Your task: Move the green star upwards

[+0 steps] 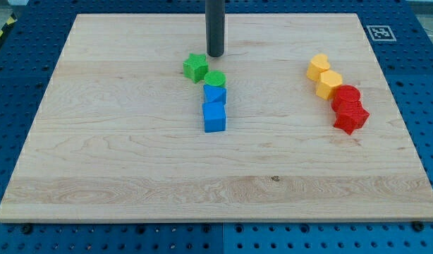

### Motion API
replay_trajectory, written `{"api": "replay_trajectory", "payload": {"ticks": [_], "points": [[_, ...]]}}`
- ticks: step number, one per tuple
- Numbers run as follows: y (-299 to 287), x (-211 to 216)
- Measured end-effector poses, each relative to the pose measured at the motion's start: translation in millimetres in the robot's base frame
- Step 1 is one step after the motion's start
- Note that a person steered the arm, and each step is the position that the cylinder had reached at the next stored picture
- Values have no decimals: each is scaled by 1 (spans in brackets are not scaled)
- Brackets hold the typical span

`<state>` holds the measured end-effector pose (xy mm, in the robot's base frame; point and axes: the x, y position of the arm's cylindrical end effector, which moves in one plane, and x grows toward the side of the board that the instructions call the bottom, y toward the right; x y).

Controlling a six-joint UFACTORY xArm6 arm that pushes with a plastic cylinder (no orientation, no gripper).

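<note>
The green star (195, 67) is lying flat on the wooden board (118, 162), a small bright-green block with stubby rounded points, sitting just up and toward the view's left of the green round block (215, 78), which it is nearly touching. The rod's tip (215, 55) is moving just up and to the view's right of the star, close beside it but seemingly apart, and being a plain rod it is gripping nothing. Below the star's round neighbour two blue blocks (214, 107) are lining up toward the view's bottom, while two yellow blocks (324, 76) and two red blocks (349, 109) are sitting well apart from the star toward the view's right.
</note>
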<state>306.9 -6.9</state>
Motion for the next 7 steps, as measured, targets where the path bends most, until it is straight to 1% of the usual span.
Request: {"api": "replay_trajectory", "payload": {"ticks": [1,2,3,4,6,7], "points": [[10,-38],[59,-49],[105,-27],[104,8],[43,70],[-19,73]]}}
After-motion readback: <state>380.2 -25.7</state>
